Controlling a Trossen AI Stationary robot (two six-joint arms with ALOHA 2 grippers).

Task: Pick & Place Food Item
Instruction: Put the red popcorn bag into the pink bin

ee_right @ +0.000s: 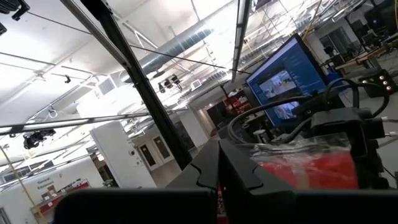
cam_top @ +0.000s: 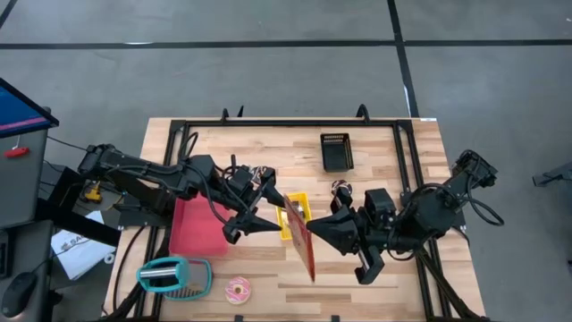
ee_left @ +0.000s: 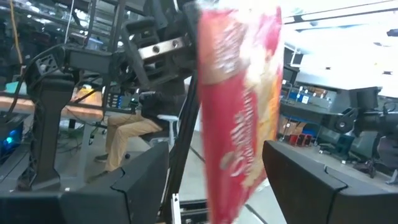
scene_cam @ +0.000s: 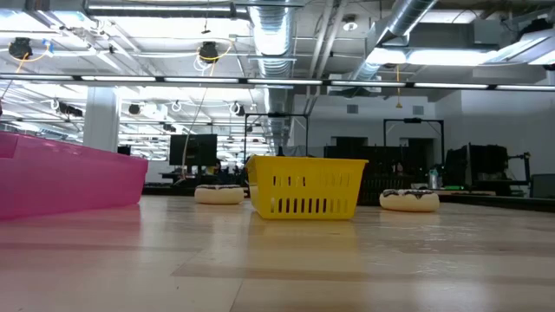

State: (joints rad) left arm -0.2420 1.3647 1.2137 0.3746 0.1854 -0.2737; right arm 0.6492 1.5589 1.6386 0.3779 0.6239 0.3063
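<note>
At frame center we see the right claw (cam_top: pixel 315 230) clamped on the red snack bag (cam_top: pixel 301 241), while the left claw (cam_top: pixel 268 217) gapes beside it, above the yellow basket (cam_top: pixel 298 207).

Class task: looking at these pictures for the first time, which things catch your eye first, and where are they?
At the table's middle, the right gripper holds a red snack bag up, shut on it, beside the yellow basket. The open left gripper faces the bag. A pink bin lies left.
</note>
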